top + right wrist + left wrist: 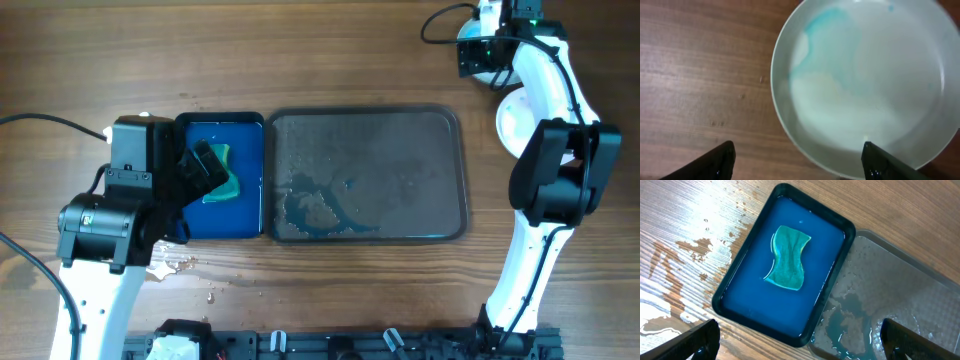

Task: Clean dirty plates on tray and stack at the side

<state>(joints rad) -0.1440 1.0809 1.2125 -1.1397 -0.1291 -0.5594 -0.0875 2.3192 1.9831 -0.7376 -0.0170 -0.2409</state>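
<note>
White plate (865,85) with a faint blue-green smear (825,25) lay on the wooden table (700,65). The right gripper (799,165) showed dark fingertips (715,162) wide apart, one overlapping the rim.

All I had under me was a brown wood-grain table (330,60), nothing fancy. Some wet splashes (185,265) sat on it around 7 o'clock, and a black rail (340,345) ran along 6 o'clock.

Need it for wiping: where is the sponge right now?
The sponge lies in the small blue tray, directly left of the grey tray in the overhead view, beneath the left claw.
</note>
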